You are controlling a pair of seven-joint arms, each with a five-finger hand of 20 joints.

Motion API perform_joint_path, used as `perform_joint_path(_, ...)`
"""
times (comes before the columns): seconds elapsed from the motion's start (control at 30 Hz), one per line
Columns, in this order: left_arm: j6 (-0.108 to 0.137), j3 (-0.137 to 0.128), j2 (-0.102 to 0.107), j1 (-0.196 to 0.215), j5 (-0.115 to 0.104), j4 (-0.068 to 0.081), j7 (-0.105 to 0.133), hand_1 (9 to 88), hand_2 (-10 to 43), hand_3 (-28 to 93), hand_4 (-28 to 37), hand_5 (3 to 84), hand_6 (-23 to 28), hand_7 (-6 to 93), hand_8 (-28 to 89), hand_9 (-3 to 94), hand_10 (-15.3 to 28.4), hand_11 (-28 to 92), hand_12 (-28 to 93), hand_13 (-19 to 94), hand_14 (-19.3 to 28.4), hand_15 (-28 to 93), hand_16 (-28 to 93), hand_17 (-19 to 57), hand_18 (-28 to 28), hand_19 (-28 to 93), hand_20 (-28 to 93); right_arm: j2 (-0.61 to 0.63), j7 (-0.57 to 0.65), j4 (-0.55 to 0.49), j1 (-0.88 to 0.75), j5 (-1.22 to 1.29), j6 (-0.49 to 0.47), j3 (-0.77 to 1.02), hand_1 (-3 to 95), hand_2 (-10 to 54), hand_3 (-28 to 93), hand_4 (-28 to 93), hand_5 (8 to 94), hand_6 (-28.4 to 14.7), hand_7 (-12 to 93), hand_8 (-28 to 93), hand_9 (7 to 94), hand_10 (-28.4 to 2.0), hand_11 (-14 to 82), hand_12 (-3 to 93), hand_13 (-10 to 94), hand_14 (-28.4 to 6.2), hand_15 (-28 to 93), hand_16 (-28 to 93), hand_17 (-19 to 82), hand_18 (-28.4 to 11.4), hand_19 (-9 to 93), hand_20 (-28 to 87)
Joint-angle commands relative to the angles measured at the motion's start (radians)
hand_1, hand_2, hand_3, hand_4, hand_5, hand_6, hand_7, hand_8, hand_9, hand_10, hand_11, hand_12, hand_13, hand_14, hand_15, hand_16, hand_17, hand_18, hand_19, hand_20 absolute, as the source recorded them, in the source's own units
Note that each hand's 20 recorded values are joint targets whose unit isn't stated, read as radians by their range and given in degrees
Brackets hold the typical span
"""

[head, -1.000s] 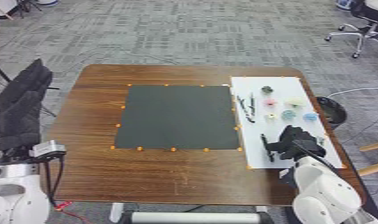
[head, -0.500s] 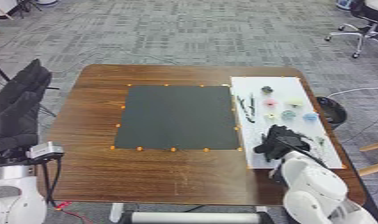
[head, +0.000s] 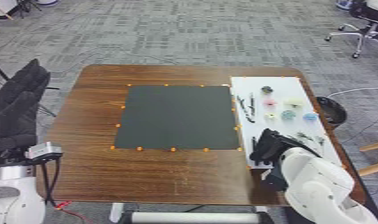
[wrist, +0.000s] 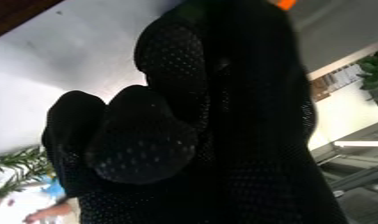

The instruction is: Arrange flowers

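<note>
Right hand, whether fingers are apart or clamped I cannot tell, at seven o'clock on the white sheet, green sprigs toward two, flowers toward one, left hand, fingers straight, at the counter's nine

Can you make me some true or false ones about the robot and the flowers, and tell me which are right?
1. The robot's right hand is over the white sheet. True.
2. The robot's left hand is on the dark mat. False: it is out past the left side of the table.
3. The pink flower is on the white sheet. True.
4. The white sheet is on the left of the dark mat. False: it is on the right.
5. Orange dots run along the edges of the dark mat. True.
6. The dark mat is round. False: it has four straight sides.
</note>
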Motion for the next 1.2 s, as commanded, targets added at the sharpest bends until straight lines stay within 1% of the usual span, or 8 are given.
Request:
perform_joint_path(0.03, -0.013, -0.012, 0.004, 0.009, -0.024, -0.007, -0.015, 25.6, -9.5, 70, -23.5, 35.1, 1.3, 9.4, -7, 31.6, 10.1, 10, 11, 27, 11.8, 7, 1, 2.5, 7.6, 1, 14, 0.015, 0.01, 0.021, -0.035, 0.072, 0.074, 0.001, 62.5, -9.5, 45, 6, 78.2, -3.0, 21, 39, 89.3, -10.3, 35.9, 43.1, 94, -1.1, 61, 34, 65, -14.3, 93, 56)
perform_joint_path(0.3, -0.015, -0.011, 0.013, 0.002, -0.035, 0.004, -0.019, 25.7, -9.5, 71, -23.3, 35.1, 1.5, 9.4, -7, 31.6, 10.2, 10, 11, 27, 11.7, 7, 1, 2.6, 7.7, 1, 14, 0.048, -0.035, -0.037, 0.013, 0.181, 0.203, 0.045, 62.9, -9.5, 46, 5, 78.2, -3.6, 21, 39, 89.4, -9.9, 35.8, 42.8, 94, -0.7, 62, 32, 66, -13.7, 93, 55)
perform_joint_path(0.57, -0.004, -0.036, 0.041, 0.001, -0.03, 0.046, -0.027, 25.6, -9.5, 71, -23.2, 35.6, 1.6, 9.8, -7, 32.0, 10.4, 10, 12, 27, 11.8, 7, 1, 2.7, 7.8, 1, 14, 0.073, -0.075, -0.078, 0.074, 0.308, 0.269, 0.028, 62.5, -9.5, 47, 5, 78.0, -3.7, 22, 39, 89.7, -9.8, 36.0, 42.6, 94, -0.2, 62, 31, 67, -13.3, 93, 55)
perform_joint_path(0.7, 0.03, -0.049, 0.075, -0.009, -0.036, 0.094, -0.043, 25.3, -9.5, 71, -23.3, 36.8, 1.3, 10.3, -7, 32.9, 10.6, 11, 12, 28, 11.9, 7, 1, 3.0, 7.8, 1, 14, 0.073, -0.093, -0.038, 0.188, 0.366, 0.307, -0.069, 62.3, -9.5, 48, 6, 77.9, -3.6, 22, 38, 89.6, -9.7, 36.3, 42.3, 94, -0.1, 63, 30, 67, -13.1, 93, 55)
perform_joint_path(0.8, 0.041, -0.053, 0.083, -0.029, -0.03, 0.135, -0.054, 23.6, -8.7, 72, -24.0, 37.9, 1.4, 10.3, -7, 34.0, 10.9, 11, 11, 28, 12.1, 7, 1, 3.2, 7.7, 1, 14, 0.064, -0.117, 0.01, 0.302, 0.359, 0.334, -0.176, 62.3, -9.5, 48, 6, 77.9, -3.7, 23, 38, 89.7, -9.7, 36.4, 42.0, 94, 0.0, 63, 29, 67, -12.8, 93, 54)
perform_joint_path(0.97, 0.067, -0.021, 0.097, -0.07, -0.067, 0.204, -0.063, 21.0, 3.7, 75, -27.8, 40.1, 1.1, 10.6, -8, 36.1, 11.3, 11, 10, 29, 11.9, 8, 1, 4.0, 7.7, 1, 14, 0.004, -0.137, 0.127, 0.498, 0.35, 0.359, -0.354, 61.8, -9.5, 48, 6, 77.9, -3.8, 24, 37, 89.8, -9.7, 36.6, 41.4, 94, 0.1, 63, 29, 67, -12.7, 93, 54)
perform_joint_path(1.1, 0.072, 0.022, 0.11, -0.13, -0.066, 0.269, -0.076, 19.1, 12.7, 75, -28.2, 41.4, 0.7, 11.5, -8, 37.6, 11.3, 12, 9, 30, 11.9, 8, 0, 4.4, 7.7, 2, 14, -0.053, -0.143, 0.21, 0.603, 0.337, 0.361, -0.473, 61.7, -9.5, 49, 5, 77.9, -3.7, 24, 37, 90.2, -9.9, 36.6, 40.6, 94, -0.1, 63, 29, 67, -12.6, 93, 54)
perform_joint_path(1.2, 0.074, 0.048, 0.112, -0.155, -0.074, 0.292, -0.083, 18.7, 17.8, 73, -28.3, 42.0, 0.8, 11.4, -9, 38.3, 11.7, 12, 9, 31, 11.9, 8, 0, 4.7, 7.7, 2, 14, -0.094, -0.144, 0.262, 0.648, 0.321, 0.36, -0.544, 61.7, -9.5, 49, 5, 78.0, -3.7, 24, 36, 90.3, -10.0, 36.5, 40.1, 94, -0.1, 63, 29, 67, -12.6, 93, 54)
